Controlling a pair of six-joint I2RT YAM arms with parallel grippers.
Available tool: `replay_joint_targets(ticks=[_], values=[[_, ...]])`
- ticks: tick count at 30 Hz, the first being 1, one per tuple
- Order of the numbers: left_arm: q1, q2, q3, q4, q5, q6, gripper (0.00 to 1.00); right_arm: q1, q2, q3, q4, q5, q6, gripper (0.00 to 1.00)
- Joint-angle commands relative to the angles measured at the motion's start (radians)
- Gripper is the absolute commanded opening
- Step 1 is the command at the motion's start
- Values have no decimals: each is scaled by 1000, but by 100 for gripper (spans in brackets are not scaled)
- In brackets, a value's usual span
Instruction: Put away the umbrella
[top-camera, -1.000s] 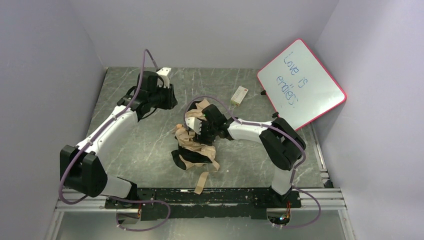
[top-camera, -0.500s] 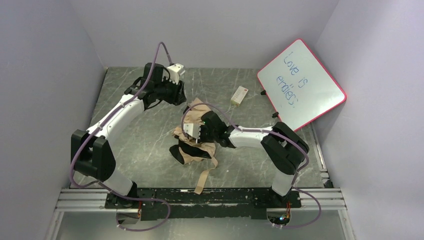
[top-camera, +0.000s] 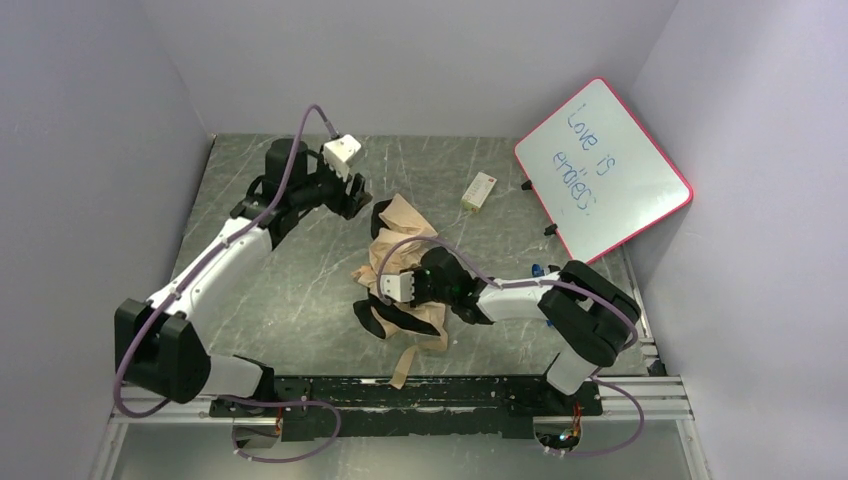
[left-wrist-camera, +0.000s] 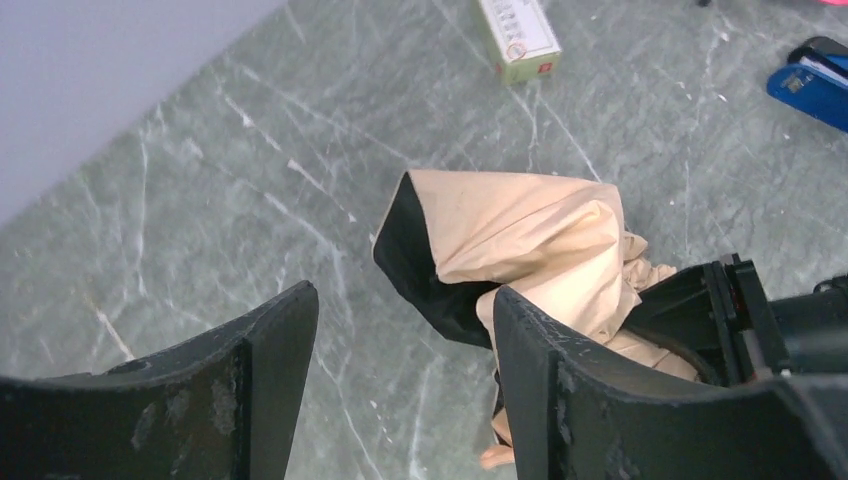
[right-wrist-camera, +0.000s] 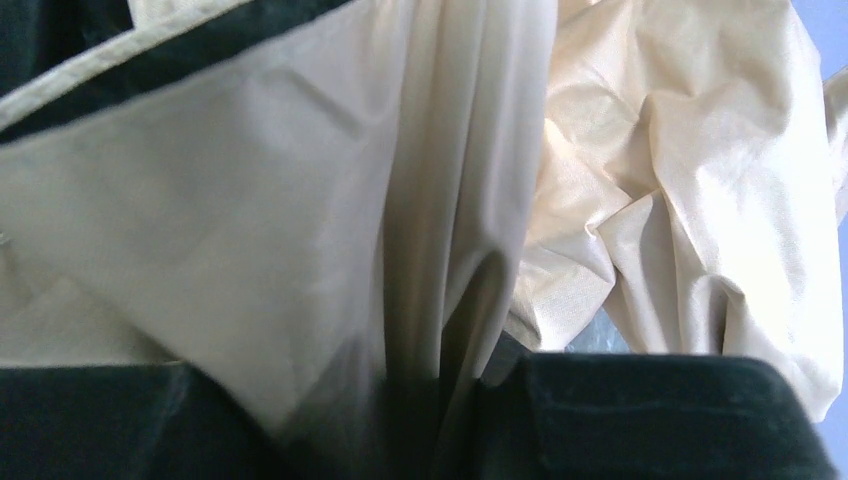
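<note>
At centre of the overhead view, on the grey-green marbled surface (top-camera: 290, 290): the umbrella (top-camera: 400, 265), a crumpled heap of tan fabric with black lining, running from mid-frame down toward the lower edge. Trailing from the heap toward the bottom rail, a tan strap (top-camera: 405, 362).

Right claw (top-camera: 388, 300) buried in the lower part of the heap, clamped on a fold of the fabric. In the right wrist view, tan cloth pinched between the two dark fingers (right-wrist-camera: 660, 420) and filling nearly the whole frame.

Left claw (top-camera: 350, 200) just to the upper left of the heap, apart from it, spread wide. In the left wrist view, the upper fold of the umbrella showing beyond the gap.

Upper right of the overhead view: a pink-framed whiteboard (top-camera: 610, 165), tilted, with "Love is endless" handwritten in blue. Left of it, flat on the surface, a small pale box (top-camera: 479, 190) with a red mark at one end and rows of print too small to read. At the upper right edge of the left wrist view, a blue object (left-wrist-camera: 810, 85), partly cut off.
</note>
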Motion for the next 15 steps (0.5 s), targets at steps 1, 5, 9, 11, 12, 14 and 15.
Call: replay_joint_targets(ticks=[1,5,9,11,12,14,15], values=[[7,-74,-145,143,239,231,69,20,-3,-63,11,30,-71,14],[6,-69,-175,62,434,407,68,41,-10,-106,68,91,-132,13],[5,-8,-141,27,551,463,86,55,-23,-116,73,78,-140,13],[-3,36,-90,-38,586,524,97,62,-27,-120,75,75,-146,13],[-8,62,-64,-73,594,552,97,65,-29,-123,79,75,-148,13],[-16,109,-3,-141,608,607,97,68,-30,-125,77,75,-149,12],[-18,129,20,-158,616,620,97,71,-28,-125,76,76,-150,12]])
